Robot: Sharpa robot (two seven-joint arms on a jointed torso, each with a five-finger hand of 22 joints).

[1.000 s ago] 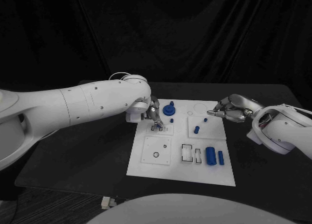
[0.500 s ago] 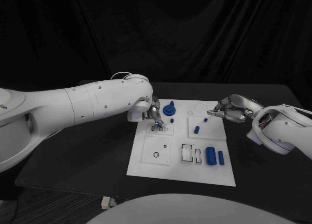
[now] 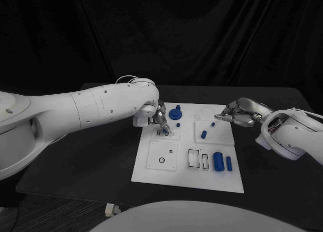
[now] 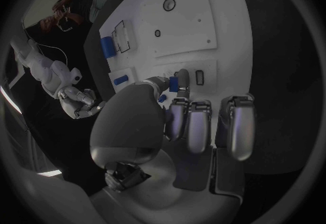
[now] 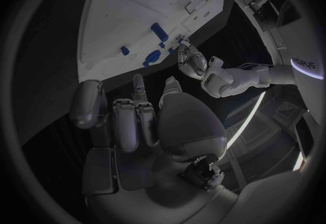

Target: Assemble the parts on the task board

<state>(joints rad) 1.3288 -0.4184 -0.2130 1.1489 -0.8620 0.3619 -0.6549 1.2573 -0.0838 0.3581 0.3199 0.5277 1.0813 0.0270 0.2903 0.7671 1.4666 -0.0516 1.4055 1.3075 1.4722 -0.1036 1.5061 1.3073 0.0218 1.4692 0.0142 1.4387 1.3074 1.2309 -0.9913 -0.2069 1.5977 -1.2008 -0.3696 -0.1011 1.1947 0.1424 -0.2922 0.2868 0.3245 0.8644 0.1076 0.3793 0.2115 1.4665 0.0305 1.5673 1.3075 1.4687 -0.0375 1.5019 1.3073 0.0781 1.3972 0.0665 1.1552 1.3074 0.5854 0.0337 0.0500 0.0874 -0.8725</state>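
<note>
White board (image 3: 189, 164) lies flat btwn both hands. Blue parts: round knobbed piece (image 3: 175, 114) just beside left hand (image 3: 156, 116), small peg (image 4: 174, 84) pinched in its fingertips, cylinder (image 3: 217, 161) plus thin bar (image 3: 229, 163) well apart.

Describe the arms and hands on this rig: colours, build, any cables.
Both arms are smooth white shells, bulky and rounded. The left hand and right hand are silver metal with many segmented fingers. Thin pale cables loop at the left wrist and along the right forearm.

White task board (image 3: 170, 170) on black table (image 3: 85, 154), blue parts (image 3: 218, 162) lower right of board, silver left hand (image 3: 157, 116) and right hand (image 3: 238, 113), white arms.
</note>
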